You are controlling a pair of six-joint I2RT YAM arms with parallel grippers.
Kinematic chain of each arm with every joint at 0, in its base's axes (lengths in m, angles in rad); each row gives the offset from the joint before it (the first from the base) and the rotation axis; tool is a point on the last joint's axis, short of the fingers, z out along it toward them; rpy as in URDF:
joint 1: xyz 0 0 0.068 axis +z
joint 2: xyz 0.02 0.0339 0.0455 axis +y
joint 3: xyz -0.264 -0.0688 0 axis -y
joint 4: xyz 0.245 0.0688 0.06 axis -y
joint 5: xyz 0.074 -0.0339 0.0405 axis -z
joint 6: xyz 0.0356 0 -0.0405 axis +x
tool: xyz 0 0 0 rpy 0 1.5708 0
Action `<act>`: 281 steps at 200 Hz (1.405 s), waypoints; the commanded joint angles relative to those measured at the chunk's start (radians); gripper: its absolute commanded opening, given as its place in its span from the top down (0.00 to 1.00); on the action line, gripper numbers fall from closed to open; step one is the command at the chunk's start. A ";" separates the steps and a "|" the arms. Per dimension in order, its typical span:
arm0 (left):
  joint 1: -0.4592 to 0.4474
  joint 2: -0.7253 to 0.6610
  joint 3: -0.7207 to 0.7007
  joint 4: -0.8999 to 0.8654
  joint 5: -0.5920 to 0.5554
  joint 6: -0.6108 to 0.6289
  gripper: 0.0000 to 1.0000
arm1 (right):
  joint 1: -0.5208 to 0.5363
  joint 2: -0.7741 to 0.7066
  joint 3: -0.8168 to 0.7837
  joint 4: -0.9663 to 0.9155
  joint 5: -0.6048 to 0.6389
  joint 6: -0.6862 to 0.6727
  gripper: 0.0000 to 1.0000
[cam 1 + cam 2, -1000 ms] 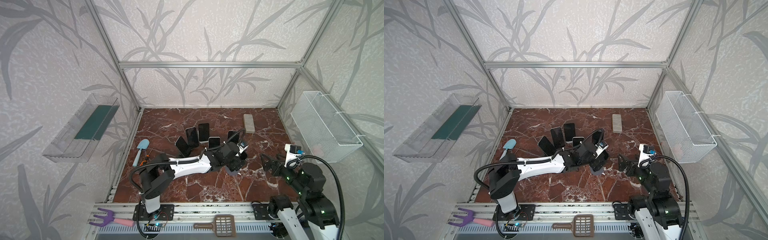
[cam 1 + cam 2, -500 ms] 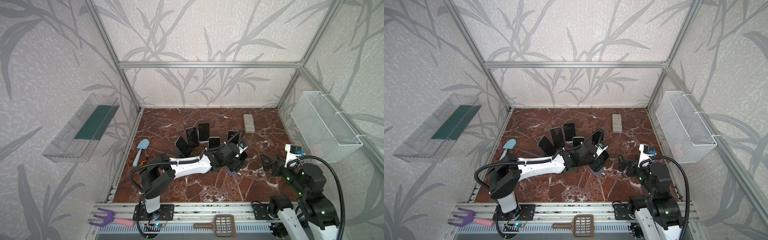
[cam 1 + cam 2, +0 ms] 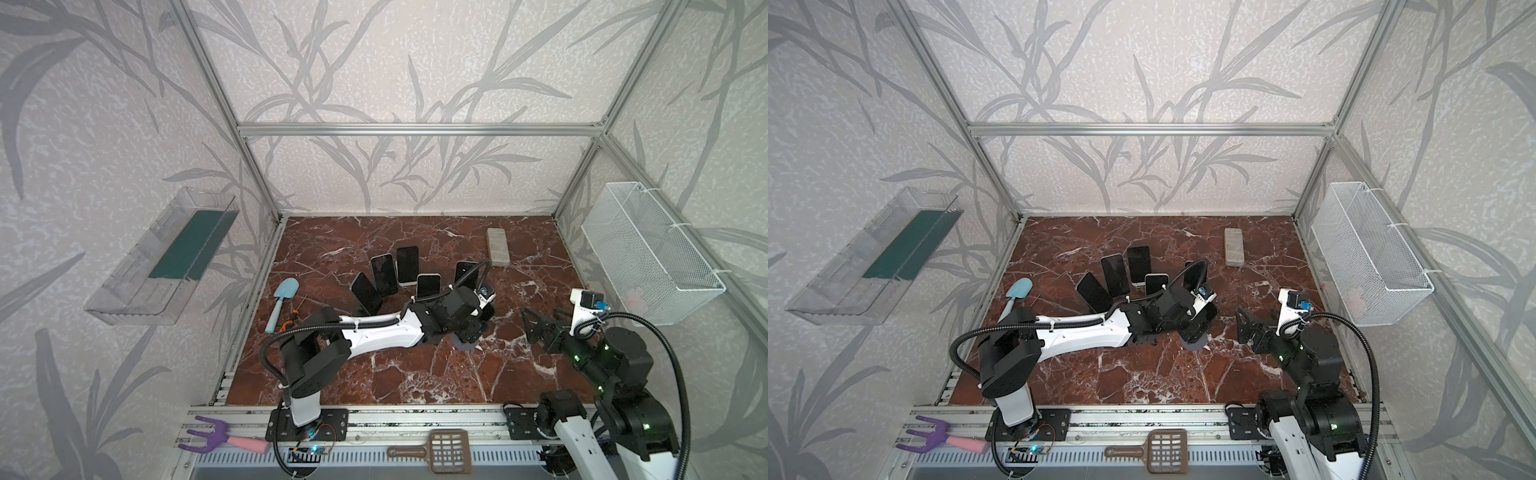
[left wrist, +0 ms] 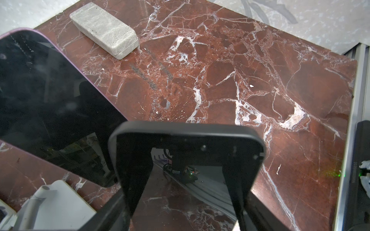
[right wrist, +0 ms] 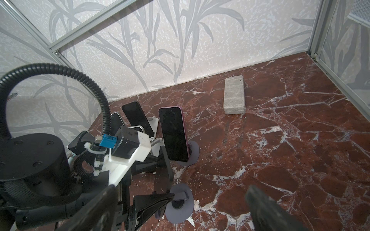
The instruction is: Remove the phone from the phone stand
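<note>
- The left gripper [image 4: 184,210] reaches across the marble floor [image 3: 415,374] to a black-cased phone [image 4: 188,148], which stands right of the middle. One of its fingers [image 4: 108,208] sits at each long edge of the phone.
- I cannot tell whether those fingers press the case or merely flank it. The wrist view is very close and the dark screen mirrors them.
- The black-cased phone leans back at a tilt and seems to sit on its phone stand [image 5: 180,208]. The stand's round grey base shows under the left gripper in both top views.
- The right gripper [image 3: 540,322] hangs low to the right of the black-cased phone and apart from it. Its fingers are spread wide with nothing between them.
- Just beyond the black-cased phone, on the far-left side, a purple phone [image 5: 174,134] stands on a grey stand of its own.
- Further left, a fan of other phones [image 3: 384,274] leans upright.
- A grey block [image 3: 497,246] lies flat toward the far right corner.
- A blue trowel [image 3: 282,301] lies near the left edge of the floor.
</note>
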 commanded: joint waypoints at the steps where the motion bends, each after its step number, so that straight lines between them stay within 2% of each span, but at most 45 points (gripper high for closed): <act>1: -0.003 -0.004 -0.004 -0.018 0.015 0.012 0.26 | 0.002 -0.012 -0.007 0.023 -0.009 0.000 0.01; 132: -0.021 -0.064 0.015 -0.075 -0.024 0.042 0.35 | 0.001 -0.015 -0.010 0.030 -0.009 0.005 0.01; 281: -0.022 -0.104 0.054 -0.085 -0.030 0.076 0.37 | 0.002 -0.021 -0.016 0.030 -0.001 0.005 0.01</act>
